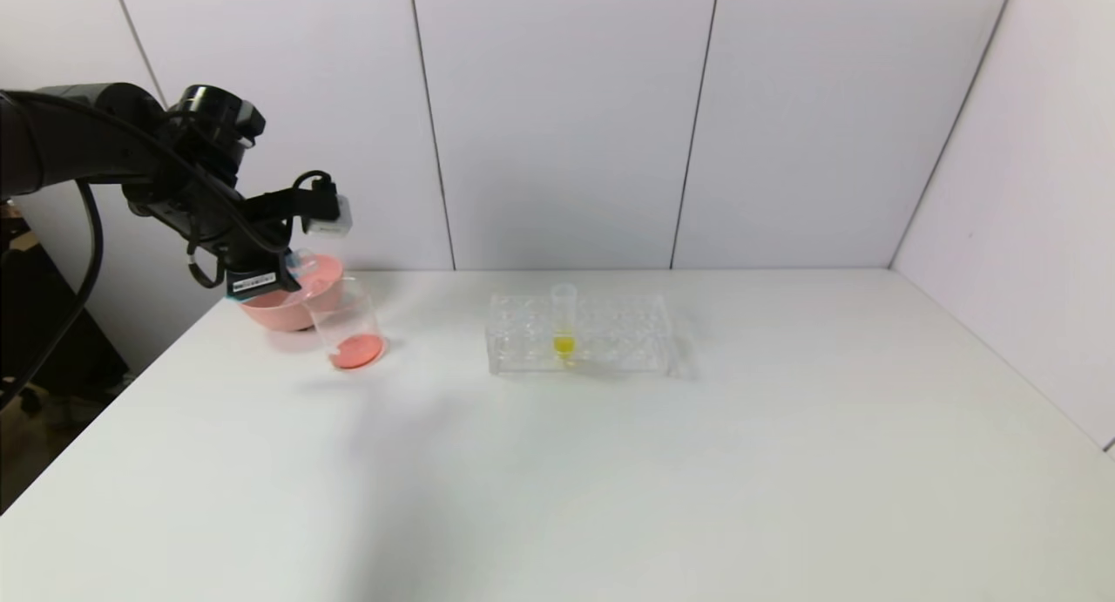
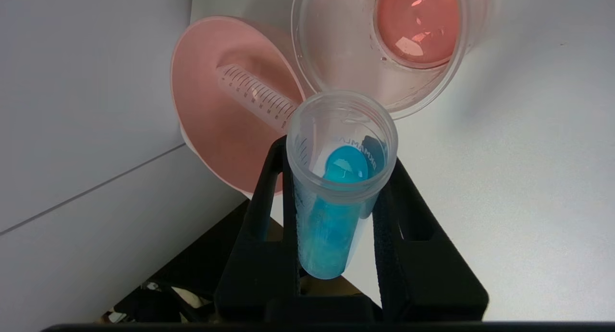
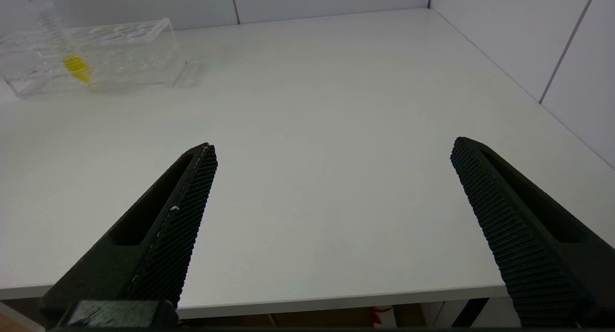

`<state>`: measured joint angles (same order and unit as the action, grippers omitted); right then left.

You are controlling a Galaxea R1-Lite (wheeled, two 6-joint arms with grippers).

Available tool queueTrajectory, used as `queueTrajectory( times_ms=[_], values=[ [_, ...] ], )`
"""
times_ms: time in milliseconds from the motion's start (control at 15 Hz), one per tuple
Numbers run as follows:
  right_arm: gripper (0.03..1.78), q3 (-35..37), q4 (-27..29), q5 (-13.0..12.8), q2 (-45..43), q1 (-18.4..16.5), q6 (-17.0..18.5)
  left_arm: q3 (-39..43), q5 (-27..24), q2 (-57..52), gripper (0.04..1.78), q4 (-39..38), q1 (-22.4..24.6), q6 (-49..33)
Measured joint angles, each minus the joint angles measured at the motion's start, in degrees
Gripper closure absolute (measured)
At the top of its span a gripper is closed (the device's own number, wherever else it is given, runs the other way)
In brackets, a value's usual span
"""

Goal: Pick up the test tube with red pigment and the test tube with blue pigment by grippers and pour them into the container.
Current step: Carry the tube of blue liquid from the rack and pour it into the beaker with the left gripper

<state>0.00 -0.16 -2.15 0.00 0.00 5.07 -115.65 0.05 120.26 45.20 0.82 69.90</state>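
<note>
My left gripper (image 1: 279, 275) (image 2: 338, 154) is shut on the test tube with blue pigment (image 2: 331, 216). The tube is tilted, its open mouth pointing at the rim of the container (image 1: 348, 323) (image 2: 336, 48), just short of it. Blue liquid lies along the tube's lower side, still inside. The container is a clear beaker at the far left of the table with red-orange liquid (image 2: 415, 24) in its bottom. The test tube with red pigment lies emptied in the pink bowl. My right gripper (image 3: 334, 144) stands open and empty over the table's near edge.
A pink bowl (image 1: 287, 310) (image 2: 211, 130) sits right behind the beaker, and the empty clear graduated tube (image 2: 254, 96) lies in it. A clear rack (image 1: 610, 341) (image 3: 125, 48) at mid-table holds a yellow-liquid tube (image 1: 564, 323). White walls close the back and right.
</note>
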Motion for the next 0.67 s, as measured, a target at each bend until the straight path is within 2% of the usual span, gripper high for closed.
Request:
queueTrajectory(
  times_ms=[667],
  values=[
    [0.04,0.0,0.0,0.0,0.0,0.0,0.0,0.0,8.7,1.2,1.37,-0.3,-1.9,2.3]
  ],
)
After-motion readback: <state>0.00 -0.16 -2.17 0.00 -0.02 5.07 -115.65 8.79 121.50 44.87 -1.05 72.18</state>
